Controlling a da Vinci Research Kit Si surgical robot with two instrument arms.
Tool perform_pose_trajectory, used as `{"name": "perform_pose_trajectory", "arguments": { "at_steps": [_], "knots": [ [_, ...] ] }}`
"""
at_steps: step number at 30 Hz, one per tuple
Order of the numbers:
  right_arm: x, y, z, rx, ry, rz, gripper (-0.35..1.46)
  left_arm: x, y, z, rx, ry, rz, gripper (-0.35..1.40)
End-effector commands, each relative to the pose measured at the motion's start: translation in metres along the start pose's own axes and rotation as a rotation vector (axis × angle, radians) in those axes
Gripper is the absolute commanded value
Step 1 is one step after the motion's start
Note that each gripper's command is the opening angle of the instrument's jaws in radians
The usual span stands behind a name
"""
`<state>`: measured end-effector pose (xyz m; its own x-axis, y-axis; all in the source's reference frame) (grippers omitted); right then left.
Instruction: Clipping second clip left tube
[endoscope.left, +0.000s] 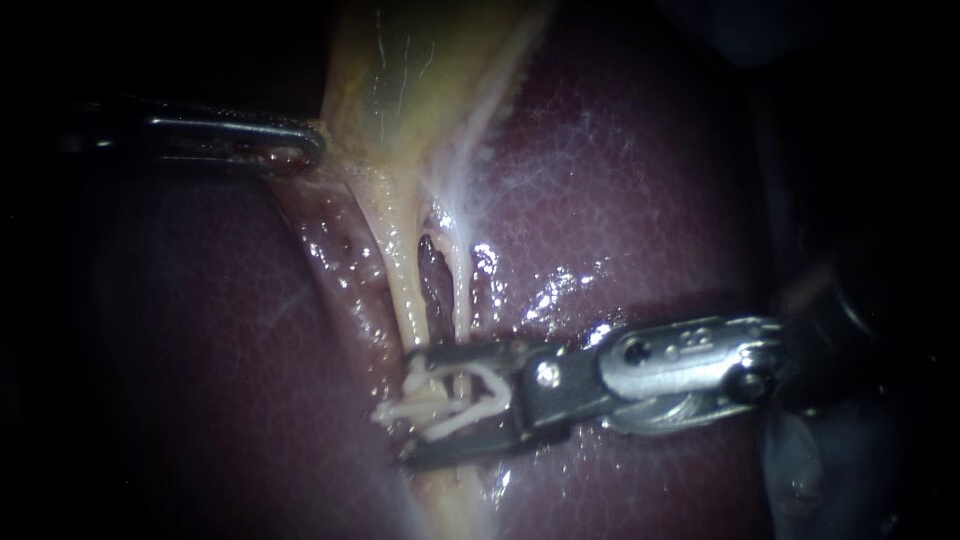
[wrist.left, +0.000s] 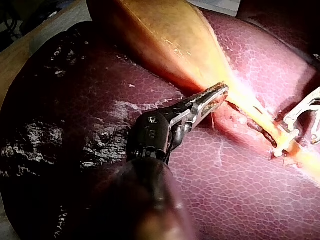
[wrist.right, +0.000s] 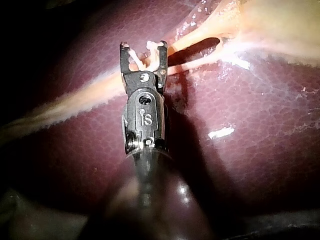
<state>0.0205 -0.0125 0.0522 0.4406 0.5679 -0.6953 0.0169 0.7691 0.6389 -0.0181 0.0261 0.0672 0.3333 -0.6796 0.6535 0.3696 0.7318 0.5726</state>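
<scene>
My left instrument (endoscope.left: 305, 150) comes in at the upper left, its jaws shut on the edge of the yellow gallbladder (endoscope.left: 420, 70) and holding it taut. Two pale tubes run down from the gallbladder's neck: the thicker left tube (endoscope.left: 405, 290) and the thin right tube (endoscope.left: 462, 290). My right instrument (endoscope.left: 410, 408) reaches across from the right. Its jaws stand apart above and below the left tube, with a white clip (endoscope.left: 455, 400) held between them. In the right wrist view the forked jaws (wrist.right: 142, 46) straddle the tube with the clip (wrist.right: 135, 57) inside.
Dark red liver (endoscope.left: 620, 180) lies under and on both sides of the tubes, wet and glistening near them. In the left wrist view my left instrument (wrist.left: 220, 92) sits at the gallbladder's (wrist.left: 165, 35) neck, with the right instrument's jaws (wrist.left: 300, 125) further along the tube.
</scene>
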Motion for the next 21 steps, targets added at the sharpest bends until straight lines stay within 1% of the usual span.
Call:
{"name": "perform_pose_trajectory", "arguments": {
  "at_steps": [1, 6, 10, 14, 17, 19, 21],
  "knots": [
    [-0.0002, 0.0002, -0.0001, 0.002, 0.003, 0.008, 0.47, 0.0000, 0.0000, 0.0000, 0.000, 0.000, 0.000, -0.35],
    [-0.0014, 0.0014, 0.0000, -0.002, 0.005, 0.032, 0.47, 0.0000, 0.0001, 0.0000, 0.000, 0.000, 0.000, -0.35],
    [-0.0027, 0.0028, 0.0001, 0.007, 0.009, 0.064, 0.47, 0.0001, 0.0001, -0.0001, 0.001, 0.000, 0.000, -0.35],
    [-0.0043, 0.0043, 0.0005, 0.030, 0.025, 0.103, 0.46, 0.0001, 0.0001, -0.0001, 0.001, 0.000, 0.000, -0.35],
    [-0.0058, 0.0055, 0.0012, 0.049, 0.031, 0.130, 0.46, 0.0001, 0.0001, -0.0001, 0.001, 0.000, 0.000, -0.35],
    [-0.0064, 0.0061, 0.0016, 0.063, 0.036, 0.149, 0.46, 0.0001, 0.0001, -0.0001, 0.001, 0.000, 0.000, -0.35],
    [-0.0071, 0.0069, 0.0020, 0.083, 0.051, 0.179, 0.46, 0.0001, 0.0001, -0.0001, 0.001, 0.000, 0.000, -0.35]
  ]
}}
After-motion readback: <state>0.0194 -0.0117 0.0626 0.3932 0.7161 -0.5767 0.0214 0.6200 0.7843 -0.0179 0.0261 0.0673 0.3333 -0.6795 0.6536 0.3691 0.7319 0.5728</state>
